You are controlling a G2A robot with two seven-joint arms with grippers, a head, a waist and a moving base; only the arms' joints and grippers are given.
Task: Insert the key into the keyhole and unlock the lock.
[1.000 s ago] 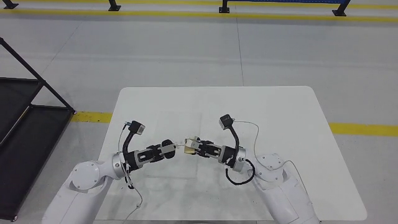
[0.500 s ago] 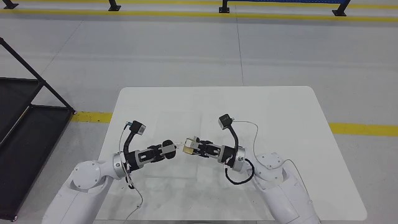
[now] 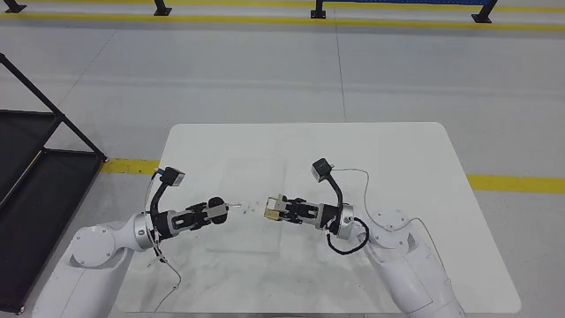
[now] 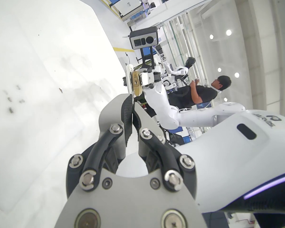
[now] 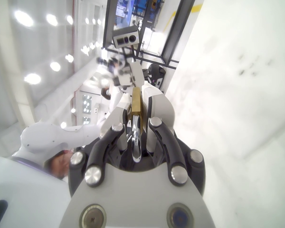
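Gripping the lock (image 5: 135,102) by its flat brass body, the right claw (image 5: 135,112) is closed tight on both sides of it, with the curved chrome shackle (image 5: 135,141) running back between the fingers. The lock is held over the smooth white tabletop (image 3: 397,159), roughly around the middle. The left claw (image 4: 132,105) sits further left, a clear gap away from the lock. Its ribbed black pads (image 4: 126,112) are pinched together on the key (image 3: 233,204), a thin metal sliver poking out toward the brass block. Small dark specks (image 4: 13,100) dot the tabletop
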